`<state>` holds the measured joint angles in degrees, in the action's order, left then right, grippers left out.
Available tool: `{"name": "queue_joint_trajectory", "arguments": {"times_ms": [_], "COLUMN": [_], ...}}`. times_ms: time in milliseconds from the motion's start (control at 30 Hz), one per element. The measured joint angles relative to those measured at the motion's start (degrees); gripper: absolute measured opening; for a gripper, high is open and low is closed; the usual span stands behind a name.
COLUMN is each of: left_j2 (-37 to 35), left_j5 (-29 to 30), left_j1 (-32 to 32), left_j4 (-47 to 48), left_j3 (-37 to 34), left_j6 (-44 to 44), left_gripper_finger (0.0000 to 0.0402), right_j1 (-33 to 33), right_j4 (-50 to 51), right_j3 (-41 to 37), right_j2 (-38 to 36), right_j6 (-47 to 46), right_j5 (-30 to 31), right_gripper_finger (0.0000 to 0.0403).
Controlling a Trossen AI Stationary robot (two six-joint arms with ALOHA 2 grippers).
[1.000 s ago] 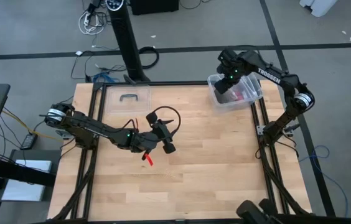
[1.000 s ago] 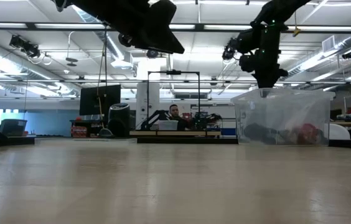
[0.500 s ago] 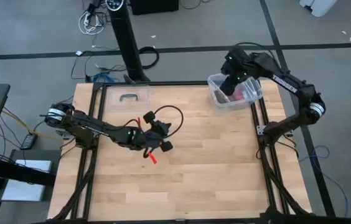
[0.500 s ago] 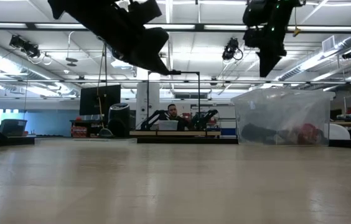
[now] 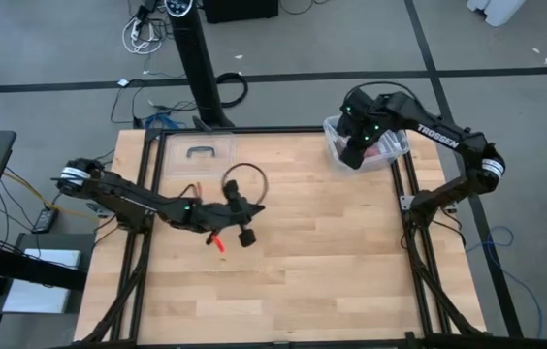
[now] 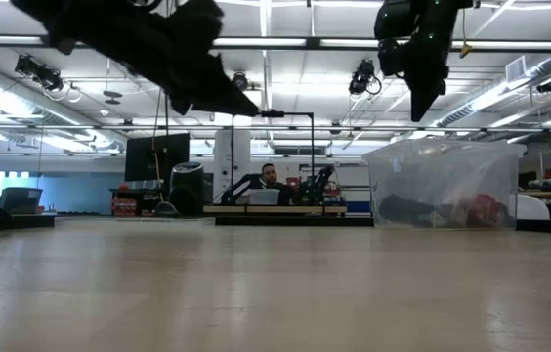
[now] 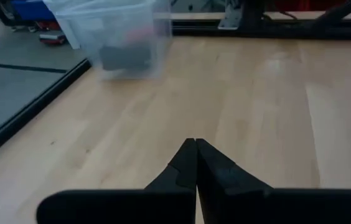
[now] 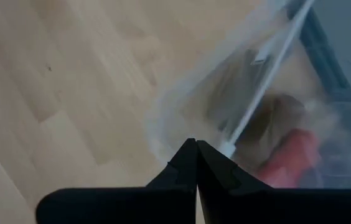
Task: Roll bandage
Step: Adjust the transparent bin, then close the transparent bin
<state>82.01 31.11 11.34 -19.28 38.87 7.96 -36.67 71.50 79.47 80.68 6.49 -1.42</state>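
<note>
A clear plastic box stands at the table's far right corner. A dark soft mass lies on its bottom beside something red. Whether that mass is the bandage, I cannot tell. My right gripper hangs shut above the box's near left corner, pointing down, clear of the rim. My left gripper is shut and bare over the middle of the table, well above the wood, pointing toward the box.
A clear lid with a handle lies flat at the table's far left. A black pole rises behind the far edge. Bare wood stretches between the two grippers and toward the near edge.
My right gripper has risen out of the box and drifted toward the box's near left corner, rolling a little. My left gripper has drawn back toward the table's left edge and sunk slightly.
</note>
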Motion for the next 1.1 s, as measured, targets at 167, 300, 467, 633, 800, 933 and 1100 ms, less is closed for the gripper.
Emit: {"name": "queue_joint_trajectory", "arguments": {"times_ms": [167,300,467,633,800,933,1100], "left_j2": [-5.17,-7.48,-12.31,-20.95,-29.22,-31.83,-29.90], "left_j5": [-0.20,-0.29,2.29,5.27,5.28,0.81,-5.78], "left_j1": [-0.01,0.01,-0.14,-0.22,-1.66,-4.34,-7.78], "left_j4": [-2.42,-1.94,2.51,14.32,26.76,35.83,45.95], "left_j3": [-6.00,-7.87,-9.17,-9.11,-9.10,-8.99,-7.20], "left_j6": [-0.01,-0.88,-3.12,-1.67,3.49,7.33,3.41], "left_gripper_finger": [0.0004,0.0004,0.0004,0.0004,0.0004,0.0005,0.0005], "right_j1": [1.11,2.36,3.64,5.91,9.38,13.18,17.56], "right_j4": [-3.47,-4.01,-5.06,-9.91,-14.00,-15.87,-15.63], "right_j3": [-1.97,-2.29,-2.29,-2.07,-1.96,-1.96,0.02], "right_j2": [2.46,6.27,11.25,13.11,13.10,13.10,12.52], "right_j6": [-0.58,-2.24,-4.29,-4.22,-4.63,-4.79,-5.72], "right_j5": [0.06,-0.05,-0.46,-7.07,-9.15,-8.89,-3.81], "right_gripper_finger": [0.0002,0.0002,0.0001,0.0001,0.0000,0.0000,0.0019]}}
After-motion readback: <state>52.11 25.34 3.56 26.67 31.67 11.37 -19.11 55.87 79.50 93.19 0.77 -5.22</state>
